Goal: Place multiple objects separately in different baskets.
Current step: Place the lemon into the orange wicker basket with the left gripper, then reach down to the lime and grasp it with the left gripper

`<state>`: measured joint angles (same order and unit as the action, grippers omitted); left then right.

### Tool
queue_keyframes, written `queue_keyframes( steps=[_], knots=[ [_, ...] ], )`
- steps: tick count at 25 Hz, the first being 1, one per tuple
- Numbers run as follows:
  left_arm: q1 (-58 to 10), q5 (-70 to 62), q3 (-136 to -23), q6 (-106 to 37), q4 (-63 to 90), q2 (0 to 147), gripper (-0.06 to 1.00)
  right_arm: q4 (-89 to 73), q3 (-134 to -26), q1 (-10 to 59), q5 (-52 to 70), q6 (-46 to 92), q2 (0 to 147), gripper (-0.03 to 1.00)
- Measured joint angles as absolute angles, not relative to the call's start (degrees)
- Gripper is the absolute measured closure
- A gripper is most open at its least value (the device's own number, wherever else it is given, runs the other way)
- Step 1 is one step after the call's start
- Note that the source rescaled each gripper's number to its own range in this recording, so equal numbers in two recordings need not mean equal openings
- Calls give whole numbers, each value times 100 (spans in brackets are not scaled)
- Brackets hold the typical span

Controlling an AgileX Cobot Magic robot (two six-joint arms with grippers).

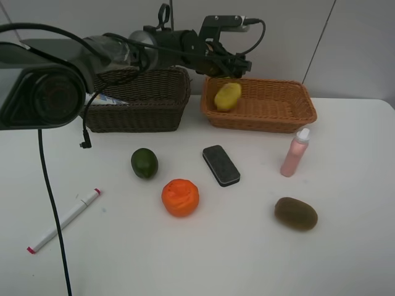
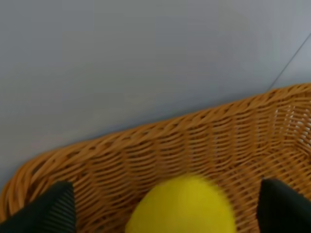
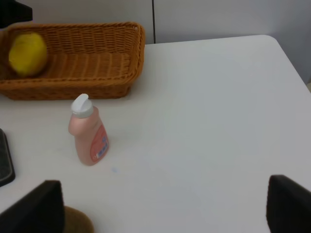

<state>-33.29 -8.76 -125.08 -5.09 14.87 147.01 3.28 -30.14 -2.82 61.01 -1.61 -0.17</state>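
yellow lemon (image 1: 228,97), orange-tan basket (image 1: 259,120) (woven), green lime (image 1: 144,163)

Pink bottle (image 3: 88,131) stands upright near the tan basket (image 3: 97,87) holding a lemon (image 3: 27,53).

Woven wicker, rough and ribbed, makes up both the tan basket (image 1: 259,120) and the dark basket (image 1: 139,118). The lemon (image 1: 228,96) looks smooth and waxy, the lime (image 1: 144,163) glossy, the orange (image 1: 180,197) pebbled, the kiwi (image 1: 295,213) matt and fuzzy. The eraser (image 1: 221,164) is dull black, seemingly plastic; the pink bottle (image 1: 295,154) and the marker (image 1: 63,220) are smooth plastic — all on a matt white tabletop (image 1: 345,185).
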Motion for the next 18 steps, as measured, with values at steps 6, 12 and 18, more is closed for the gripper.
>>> queue_keyframes(
  steps=[6, 12, 18],
  knots=[
    [-3329, -1667, -12530, -521, 1473, 14490, -6, 328, -3014, -282, 6101, -161, -17, -1],
    [-3329, -3782, -12530, -373, 1473, 13542, -6, 333, -3014, -282, 6101, -161, -17, -1],
    [-3331, -6336, -12534, 310, 1337, 12883, -6, 333, -3014, -282, 6101, -161, -17, -1]
  ],
)
